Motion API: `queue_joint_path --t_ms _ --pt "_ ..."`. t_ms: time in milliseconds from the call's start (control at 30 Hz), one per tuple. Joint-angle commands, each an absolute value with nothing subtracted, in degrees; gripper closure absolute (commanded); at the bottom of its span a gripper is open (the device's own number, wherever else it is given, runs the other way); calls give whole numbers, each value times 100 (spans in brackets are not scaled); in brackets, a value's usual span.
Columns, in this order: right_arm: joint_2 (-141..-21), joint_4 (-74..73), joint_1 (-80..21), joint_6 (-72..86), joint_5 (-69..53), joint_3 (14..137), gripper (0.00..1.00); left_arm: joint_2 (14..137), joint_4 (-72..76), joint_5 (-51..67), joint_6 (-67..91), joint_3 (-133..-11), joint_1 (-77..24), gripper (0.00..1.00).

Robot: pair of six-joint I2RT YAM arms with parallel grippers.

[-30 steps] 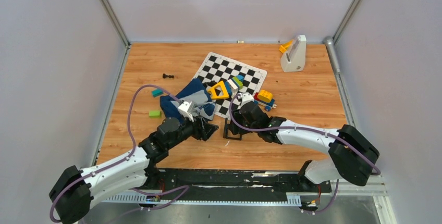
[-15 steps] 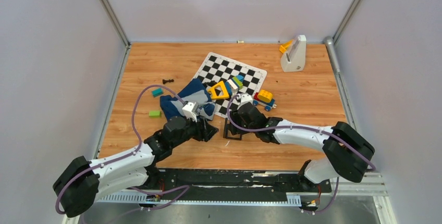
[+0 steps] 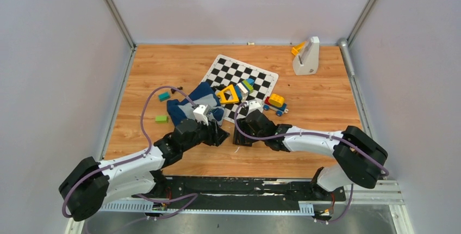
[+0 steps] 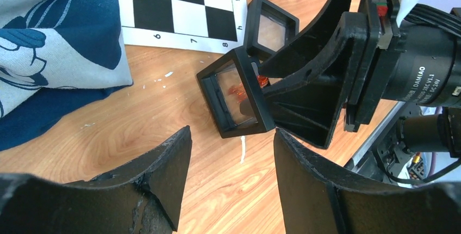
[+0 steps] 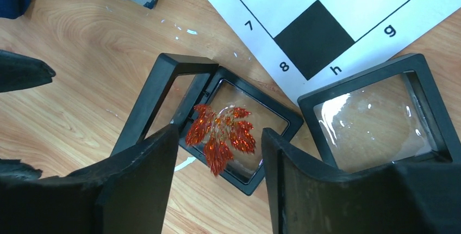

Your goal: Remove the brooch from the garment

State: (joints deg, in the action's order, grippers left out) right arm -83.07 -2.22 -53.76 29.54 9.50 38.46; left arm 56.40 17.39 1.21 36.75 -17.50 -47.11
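Brooch (image 5: 223, 139) is lying off the garment (image 4: 49, 54), over the clear film of an open black display case (image 5: 163, 81) on the bare wood, just beside the corner of the checkered mat (image 5: 337, 16). Right gripper (image 5: 219, 130) is hanging directly over that case with its jaws standing partway apart and the orange-red leaf sitting squarely in the gap. Its leaf edges are reaching nearly to both fingers, but the pads are not pinching it, only straddling it. The leaf's long axis is running roughly along the fingers, tip pointing back toward the wrist, so the jaws are opening across its narrow width.

Left gripper (image 4: 234, 158) is hovering spread wide and carrying nothing, aimed at the case from the opposite side, with the shirt lying off to its left and well apart from the pin. A second black frame (image 5: 375, 119) is resting just beside the first, partly on the mat.

Judging by this, the right arm is much the nearer one, and any next move is turning on that straddle: the pin is lying dead centre between its fingers, not to either side
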Motion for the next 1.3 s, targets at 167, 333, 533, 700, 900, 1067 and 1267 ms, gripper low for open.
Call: queue_joint_path --t_ms 167,333,533,700,900,1067,1267 --pt "-8246 -109 -5450 2960 1175 3961 34 5967 2014 225 3667 -2059 -4702 36" --pt "-7829 -329 -5451 2978 1328 3942 34 6223 2086 335 3638 -2142 -4702 41" --pt "-6734 -414 -5403 3003 1392 3520 31 6578 2255 418 3668 -2224 -4702 52" --pt "-6369 -667 -5209 3182 1176 3273 42 6917 2396 488 3689 -2381 -4698 57" --pt "-6426 -791 -4941 3571 798 3038 67 7310 2459 691 3659 -2636 -4693 72" --pt "-6878 -787 -4801 3783 753 3024 77 7655 2481 1064 3579 -2896 -4693 85" --pt "-7487 -691 -4766 3869 650 3197 82 8399 2544 1652 3512 -3295 -4693 90"
